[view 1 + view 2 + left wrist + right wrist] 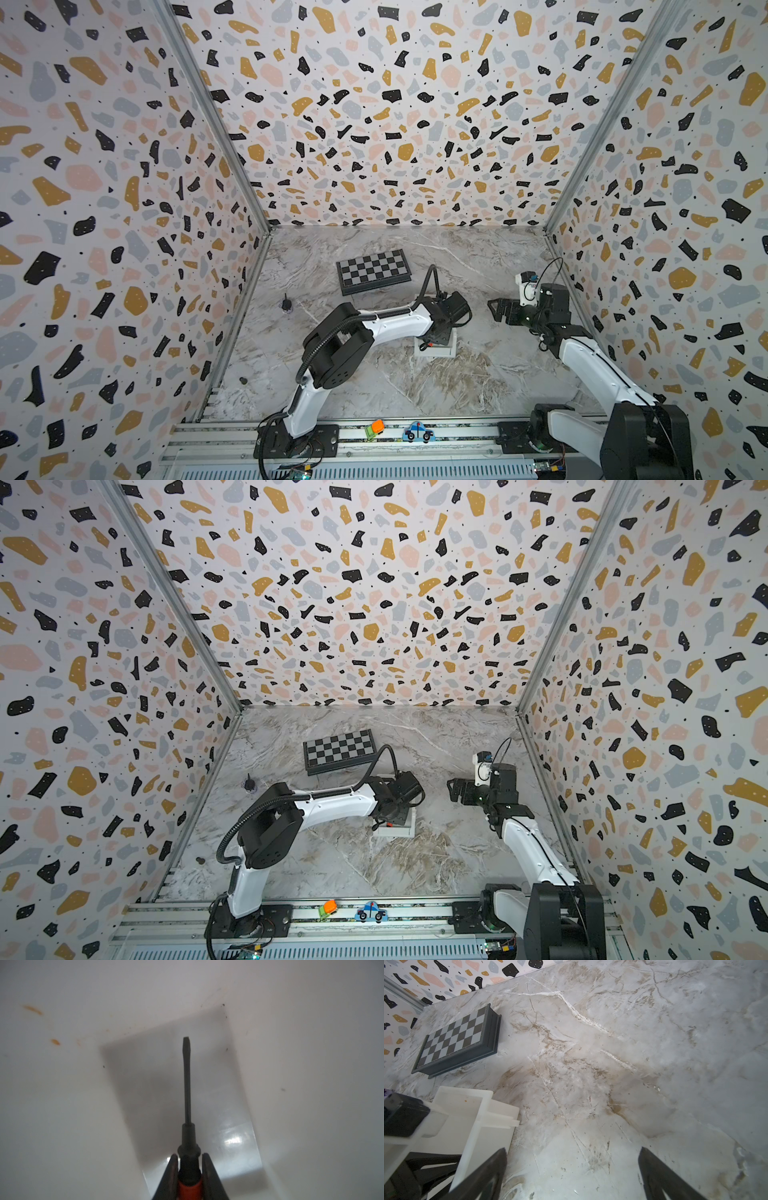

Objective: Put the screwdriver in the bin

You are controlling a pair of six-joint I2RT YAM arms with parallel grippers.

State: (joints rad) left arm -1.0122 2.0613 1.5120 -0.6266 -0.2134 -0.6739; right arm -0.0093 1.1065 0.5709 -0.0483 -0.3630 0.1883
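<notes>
The screwdriver (187,1084), with its orange-red handle, black collar and thin dark shaft, points down inside the white bin (62,1088). In the left wrist view, my left gripper (189,1156) is shut on the screwdriver at the handle just behind the collar. The bin's walls and floor fill that view, and the tip hangs over the bin's floor. In both top views the left gripper (428,341) reaches down into the bin (436,352) at the table's middle. My right gripper (572,1151) is open and empty, hovering to the right of the bin (475,1109).
A black-and-grey chessboard (374,271) lies behind the bin. A small black object (286,305) stands at the left of the table. A small orange-and-green toy (375,429) and a blue toy car (419,432) sit on the front rail. Patterned walls enclose three sides.
</notes>
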